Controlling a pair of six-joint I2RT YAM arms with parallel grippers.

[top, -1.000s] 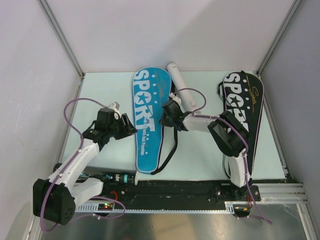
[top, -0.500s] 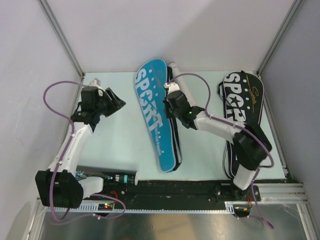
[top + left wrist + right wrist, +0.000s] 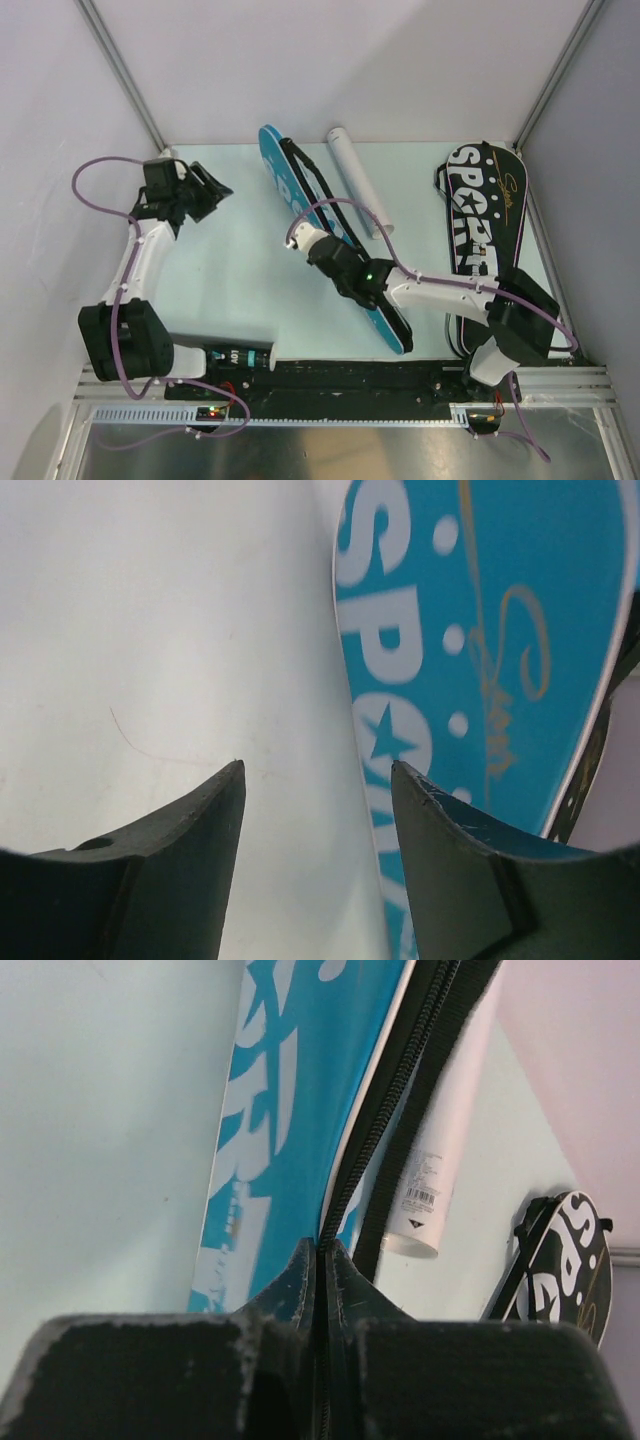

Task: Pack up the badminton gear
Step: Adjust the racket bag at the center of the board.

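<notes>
my right end effector (image 3: 320,1252) clamps the seemingly light, floppy blue cover (image 3: 300,1110) by its firmer zip seam (image 3: 365,1140); left end effector (image 3: 315,770) parted, empty.

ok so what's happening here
The right arm's fingers are shut on the zipper edge of the blue cover, holding it tipped up on its side. The left arm's fingers are open and empty near the far left corner. A white tube lies beside the blue cover; a black cover lies flat at right.
</notes>
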